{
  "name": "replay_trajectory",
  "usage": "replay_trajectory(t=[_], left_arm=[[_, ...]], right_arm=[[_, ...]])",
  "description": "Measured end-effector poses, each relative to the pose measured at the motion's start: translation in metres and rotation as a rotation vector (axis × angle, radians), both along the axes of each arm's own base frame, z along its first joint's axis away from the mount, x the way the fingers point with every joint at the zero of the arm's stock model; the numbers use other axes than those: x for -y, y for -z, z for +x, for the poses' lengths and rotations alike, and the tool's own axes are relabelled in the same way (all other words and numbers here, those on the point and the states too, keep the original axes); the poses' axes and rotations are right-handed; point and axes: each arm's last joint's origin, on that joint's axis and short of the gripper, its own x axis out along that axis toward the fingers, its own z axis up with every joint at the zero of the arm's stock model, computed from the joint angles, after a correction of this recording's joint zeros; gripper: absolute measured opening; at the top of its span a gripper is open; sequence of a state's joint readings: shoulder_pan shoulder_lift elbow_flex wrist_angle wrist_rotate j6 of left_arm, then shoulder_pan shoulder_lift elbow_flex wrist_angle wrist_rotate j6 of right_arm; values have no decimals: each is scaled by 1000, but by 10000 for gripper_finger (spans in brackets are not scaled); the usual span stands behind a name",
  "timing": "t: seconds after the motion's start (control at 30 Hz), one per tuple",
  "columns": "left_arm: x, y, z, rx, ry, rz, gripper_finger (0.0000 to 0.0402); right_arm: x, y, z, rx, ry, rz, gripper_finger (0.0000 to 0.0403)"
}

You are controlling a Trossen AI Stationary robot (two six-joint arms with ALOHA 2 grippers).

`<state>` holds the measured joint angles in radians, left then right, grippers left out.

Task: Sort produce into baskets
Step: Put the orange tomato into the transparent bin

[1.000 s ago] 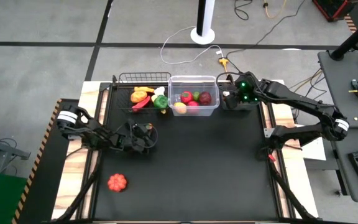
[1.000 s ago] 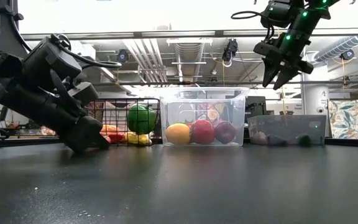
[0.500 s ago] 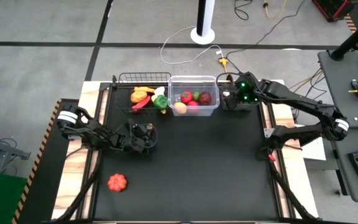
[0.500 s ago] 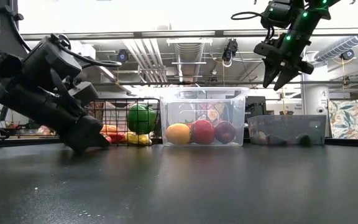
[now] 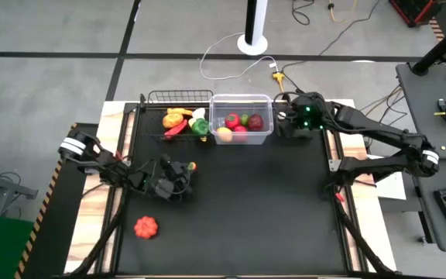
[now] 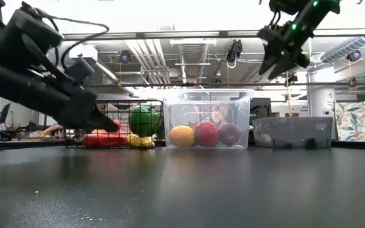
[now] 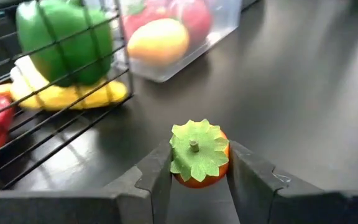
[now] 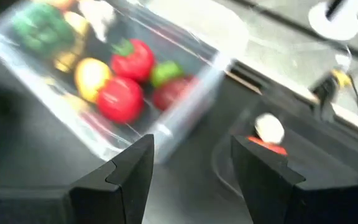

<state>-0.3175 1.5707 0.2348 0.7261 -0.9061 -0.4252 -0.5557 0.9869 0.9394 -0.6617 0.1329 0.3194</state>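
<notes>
My left gripper (image 5: 184, 170) is shut on a small orange fruit with a green leafy cap (image 7: 197, 155), above the table's left half and near the black wire basket (image 5: 178, 116). The basket holds a green pepper (image 7: 64, 40), yellow and red pieces. The clear bin (image 5: 241, 124) holds red, yellow and green fruits. My right gripper (image 5: 299, 118) is open and empty above the low dark tray (image 6: 291, 133) at the far right. In the tray lie a white garlic (image 8: 268, 129) and a red piece. An orange pumpkin (image 5: 145, 226) rests on the table, near left. My left gripper pinches the orange fruit's two sides (image 7: 199, 179), just below its green cap, between its two fingers (image 7: 157, 174). The fingers slant down toward the table's right. The fruit is lifted clear of the table, its cap and stem turned up.
The three containers stand in a row along the far edge. The black table top (image 5: 254, 209) between them and the near edge is bare apart from the pumpkin. Cables and a white stand base lie on the floor beyond the table.
My left gripper has risen from the table top with the orange fruit, which now hangs clear of the table. My right gripper has gone up a little above the dark tray and stays open.
</notes>
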Motion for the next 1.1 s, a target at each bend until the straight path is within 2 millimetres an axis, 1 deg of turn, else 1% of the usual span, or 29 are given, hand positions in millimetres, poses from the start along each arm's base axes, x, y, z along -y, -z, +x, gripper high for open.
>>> replay_trajectory(t=[0.13,0.23,0.47,0.6,0.73,0.9,1.0,1.1], left_arm=[[11,-14,-1,65,54,-18,117],[19,-28,1,116,102,-12,117],[35,-65,10,203,240,47,117],[42,-81,19,234,349,61,117],[47,-96,26,302,426,79,117],[50,-108,29,423,501,72,117],[51,-113,28,492,523,48,117],[48,-117,31,525,515,10,117]], right_arm=[[-14,-11,6,74,-92,-70,203],[-27,-18,13,121,-179,-116,203],[-63,-28,36,231,-392,-224,203],[-93,-24,55,250,-528,-289,203],[-122,-20,72,269,-645,-375,203],[-157,-12,91,288,-788,-493,203],[-174,-6,101,283,-866,-588,203],[-188,2,112,280,-931,-679,203]])
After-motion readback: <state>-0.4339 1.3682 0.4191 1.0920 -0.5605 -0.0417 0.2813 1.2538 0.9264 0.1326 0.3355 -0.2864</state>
